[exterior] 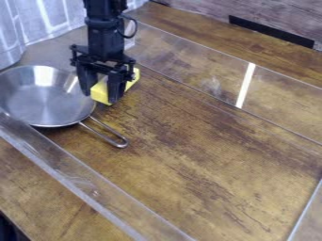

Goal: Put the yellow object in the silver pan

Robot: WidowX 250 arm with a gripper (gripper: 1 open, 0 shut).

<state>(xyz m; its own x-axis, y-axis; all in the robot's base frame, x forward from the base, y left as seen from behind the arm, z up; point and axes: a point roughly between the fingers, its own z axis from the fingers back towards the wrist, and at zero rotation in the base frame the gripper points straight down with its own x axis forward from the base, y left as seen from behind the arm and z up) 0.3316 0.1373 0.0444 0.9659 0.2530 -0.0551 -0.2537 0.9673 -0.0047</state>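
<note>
The yellow object [101, 91] is a small yellow block sitting low over the wooden table, just right of the silver pan [38, 94]. My black gripper [102, 92] points straight down and is shut on the block, with a finger on either side of it. The pan is round, shallow and shiny, and its thin wire handle [104, 133] sticks out toward the front right. Nothing lies inside the pan. The block's top is hidden by the gripper body.
The wooden table [214, 141] stretches to the right and front, with a bright reflection streak [247, 87] on it. A raised edge runs along the table's front left side. A white tiled wall [32, 24] stands behind the pan.
</note>
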